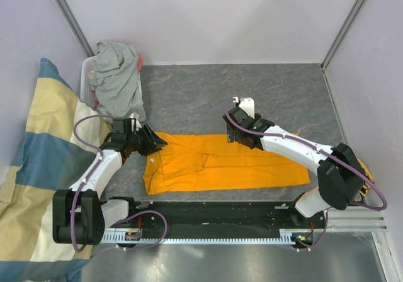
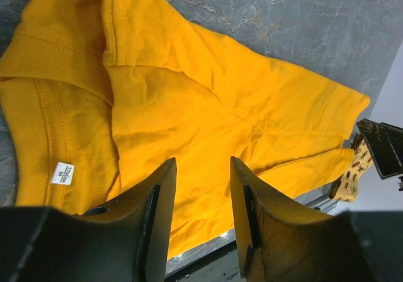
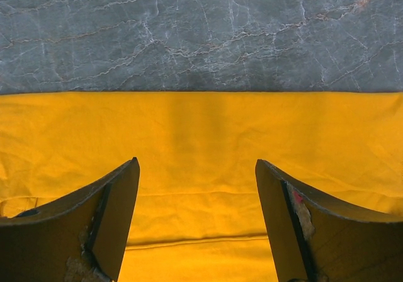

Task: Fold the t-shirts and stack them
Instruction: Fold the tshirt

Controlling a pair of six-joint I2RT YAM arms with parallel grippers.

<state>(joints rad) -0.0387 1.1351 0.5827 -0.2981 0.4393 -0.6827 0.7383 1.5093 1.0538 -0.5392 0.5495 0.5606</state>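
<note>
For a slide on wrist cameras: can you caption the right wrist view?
Open right hand over the orange t-shirt, its straight edge lying on the grey marbled table.

Left arm (image 1: 94,175) comes up from its base at the near left corner, elbow bent, forearm slanting away and inward, wrist (image 1: 135,137) turned toward the middle. The left jaws stand partly apart and point down; from the wrist camera both dark fingers (image 2: 157,213) show a clear gap between them, nothing pinched there. Over on the other side, the right arm (image 1: 296,146) folds hard at its elbow out by the right edge, then the forearm runs a long way left and away, ending in a wrist (image 1: 242,128) near the centre. The right jaws are spread wide, fingers (image 3: 107,219) well apart, nothing between them, tips aimed downward.
</note>
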